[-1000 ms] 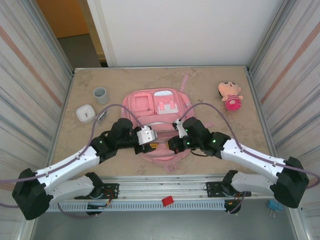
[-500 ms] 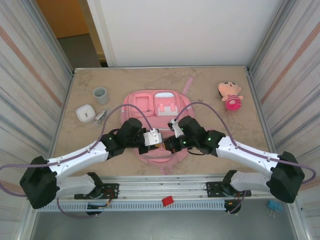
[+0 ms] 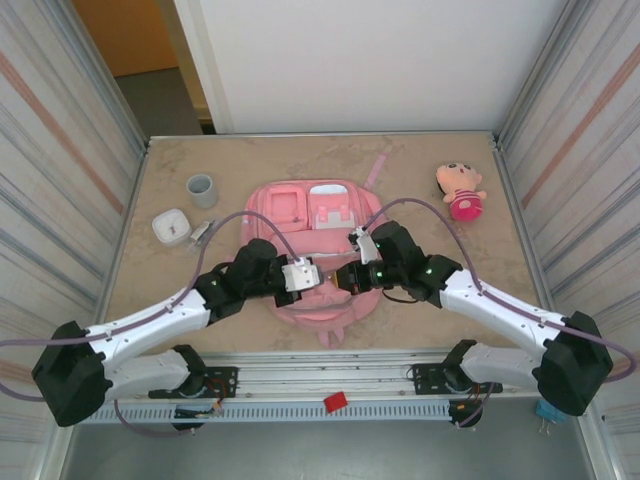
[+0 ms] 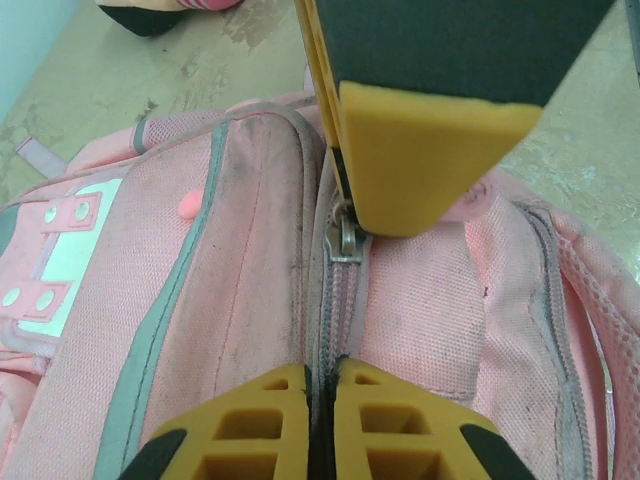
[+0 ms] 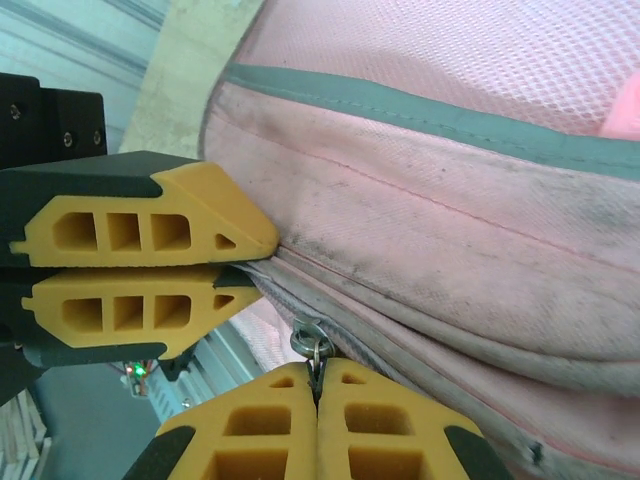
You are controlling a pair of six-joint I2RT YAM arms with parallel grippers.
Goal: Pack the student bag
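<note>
Both tools at the student bag (image 3: 300,215), near end
There left tool (image 4: 322,372) pinches the zip seam (image 4: 335,300), right tool (image 5: 318,375) clamps the zip pull (image 5: 312,345) (fingers pressed together).

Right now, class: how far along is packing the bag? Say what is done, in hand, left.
Done: nothing; the zip on the bag looks shut. In hand: left gripper pinches fabric beside it, right gripper is shut on the zip pull. Left: unzip, then probably load the cup and doll.

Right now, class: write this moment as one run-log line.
step: gripping zip | left gripper: shut on student bag seam | right gripper: shut on zip pull | plush doll: on table, outside bag
</note>
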